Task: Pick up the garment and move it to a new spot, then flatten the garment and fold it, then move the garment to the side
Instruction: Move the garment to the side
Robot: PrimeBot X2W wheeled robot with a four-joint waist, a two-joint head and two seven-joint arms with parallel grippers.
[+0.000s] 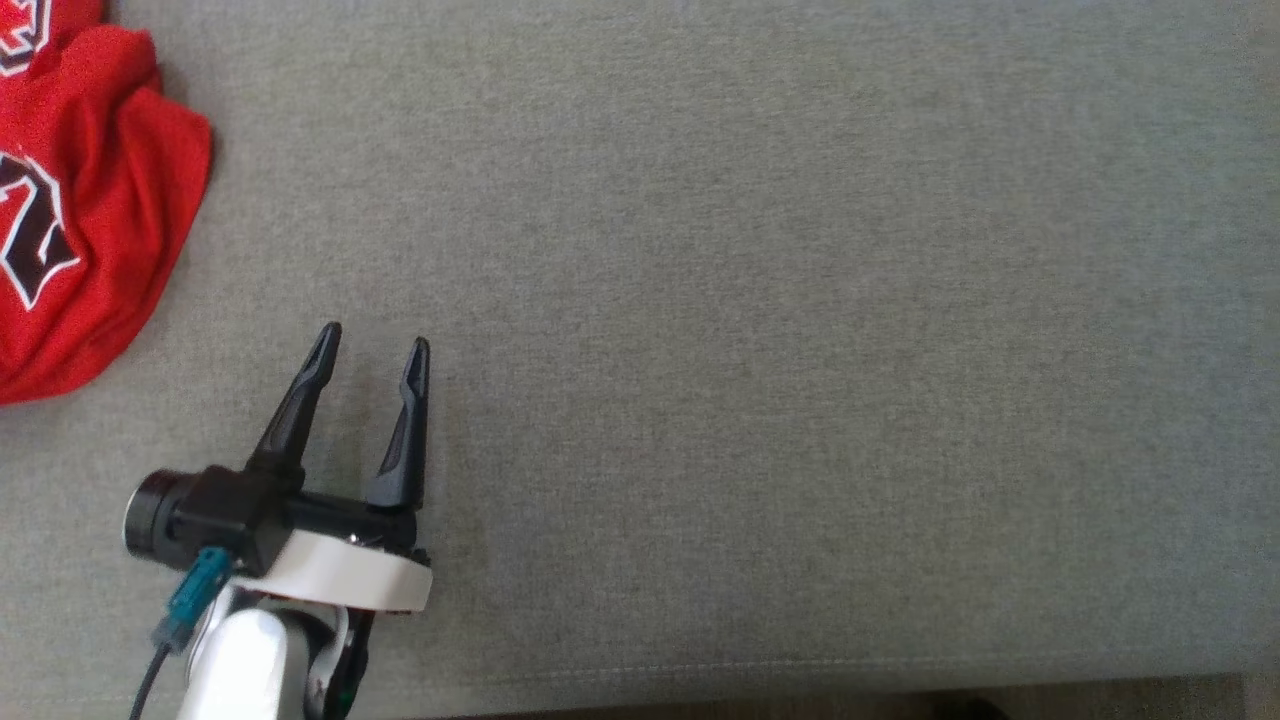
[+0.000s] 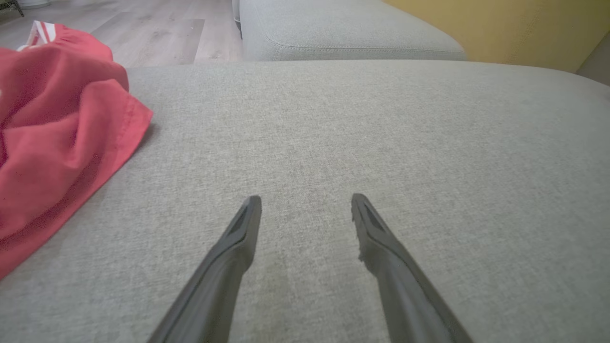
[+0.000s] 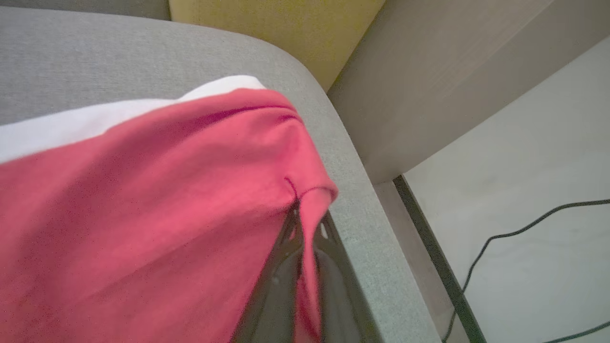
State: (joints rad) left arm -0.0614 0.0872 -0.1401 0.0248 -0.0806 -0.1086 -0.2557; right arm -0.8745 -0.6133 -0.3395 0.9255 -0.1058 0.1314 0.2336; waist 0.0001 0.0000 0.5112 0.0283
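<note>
Crumpled red garment [image 1: 90,200], white-edged black lettering, on grey cushion [image 1: 750,300], pinched in right gripper [image 3: 307,226]

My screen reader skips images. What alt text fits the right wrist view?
The right end effector is shut on a fold of the red garment, with a grey cushion behind. A dark cable lies on the pale floor.

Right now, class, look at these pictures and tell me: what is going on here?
A two-armed robot is handling clothing on a grey cushion. Its right gripper is shut on a fold of red cloth near the cushion's rounded edge. Its left gripper is open and empty over bare cushion, with a crumpled red jersey lying to its left, untouched. Whether the cloth and the jersey are one garment cannot be told. Nothing is flattened or folded yet.
</note>
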